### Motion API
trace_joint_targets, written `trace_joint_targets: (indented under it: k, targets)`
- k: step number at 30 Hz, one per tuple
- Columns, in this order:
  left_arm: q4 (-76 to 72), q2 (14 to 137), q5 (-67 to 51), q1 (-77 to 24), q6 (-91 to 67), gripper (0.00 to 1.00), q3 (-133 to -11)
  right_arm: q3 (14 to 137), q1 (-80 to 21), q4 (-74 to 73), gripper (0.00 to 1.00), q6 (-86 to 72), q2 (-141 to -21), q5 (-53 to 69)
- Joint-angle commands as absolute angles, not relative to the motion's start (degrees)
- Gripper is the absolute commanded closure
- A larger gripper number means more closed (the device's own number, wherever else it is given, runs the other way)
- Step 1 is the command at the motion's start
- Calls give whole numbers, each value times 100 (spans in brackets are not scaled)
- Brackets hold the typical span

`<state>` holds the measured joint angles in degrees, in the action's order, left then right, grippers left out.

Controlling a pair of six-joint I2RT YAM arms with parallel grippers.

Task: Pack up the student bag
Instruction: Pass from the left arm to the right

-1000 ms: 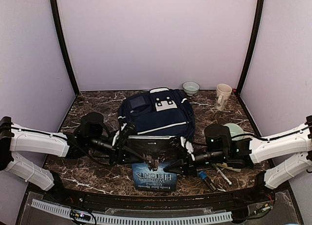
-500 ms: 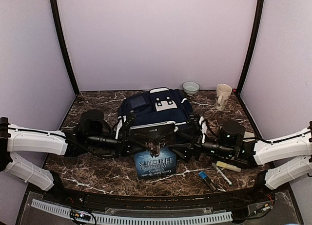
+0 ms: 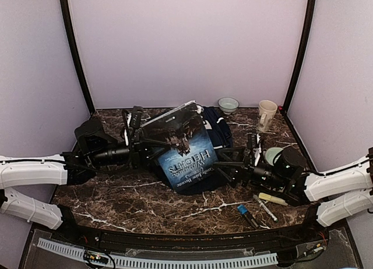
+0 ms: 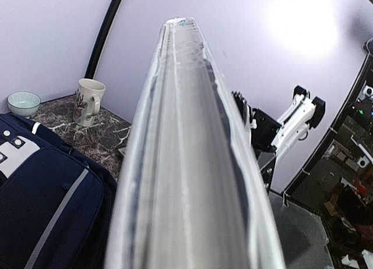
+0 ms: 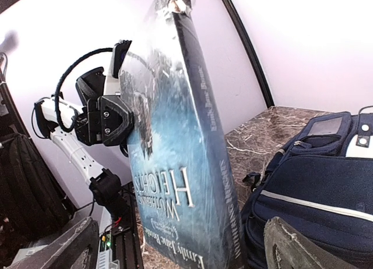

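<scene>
A book (image 3: 186,147) with a blue cover, on which the title "Wuthering Heights" can be read, is held up on edge and tilted above the middle of the desk (image 3: 116,199). It is clamped at its left edge by the left end effector (image 3: 148,145), whose fingers are closed on the cover. This grip is confirmed in the right wrist view, where the dark fingers are seen pressed onto the book's far side.

The right end effector (image 3: 226,163) is seen just beside the book's right edge with its fingers spread wide. Nothing is gripped by it. In its own wrist view the book's lower corner is framed between the two fingers, and contact cannot be made out.

The student bag (image 3: 218,132) is laid flat on the desk behind and below the book. It is largely hidden by the book in the top view, and only navy fabric with a white stripe is shown to the book's right.

At the back right of the desk a small bowl (image 3: 228,104) and a mug (image 3: 267,114) are placed apart. A green bowl (image 3: 273,155) is partly covered by the right arm. A yellow highlighter (image 3: 272,198) and two pens (image 3: 256,209) are laid near the front right.
</scene>
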<state>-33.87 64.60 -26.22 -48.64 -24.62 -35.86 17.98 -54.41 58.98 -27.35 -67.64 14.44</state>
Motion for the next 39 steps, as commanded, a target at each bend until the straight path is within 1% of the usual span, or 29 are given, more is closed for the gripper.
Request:
trace_joint_targets:
  k: [1,7,10,13,15,19,24,27,33,36,39]
  targets:
    - [-4982,5983,-2084,-4869,-3065,100,-3591,1783,-5419,7070,2,-3417,-7053,1745]
    - [-5672,5894,-1930,-4869,-3587,100,-3356,1927,-5414,7649,3,-3762,-7453,1824]
    - [-6031,5919,-2044,-4869,-3891,100,-3265,2124,-5414,7847,4,-3948,-7651,2033]
    - [-6225,5958,-2194,-4869,-4053,100,-3264,2350,-5414,8091,9,-4103,-7901,2338]
    - [-6295,5979,-2230,-4869,-4136,100,-3266,2477,-5414,8364,16,-4226,-8075,2558]
    - [-6491,6015,-2323,-4869,-4314,100,-3234,2661,-5420,8835,26,-4463,-8344,2860]
    - [-6572,6102,-2392,-4870,-4402,100,-3257,2952,-5423,9172,49,-4676,-8699,3146]
    - [-6701,6187,-2410,-4869,-4467,100,-3231,3099,-5432,9281,58,-4734,-8825,3213]
    - [-6785,6218,-2425,-4869,-4459,100,-3161,3210,-5432,9240,82,-4716,-8895,3064]
    - [-6723,6191,-2381,-4869,-4352,100,-3122,3225,-5432,9110,99,-4709,-8873,2973]
    - [-6463,6134,-2252,-4869,-4103,100,-3106,3130,-5432,9079,100,-4687,-8802,2819]
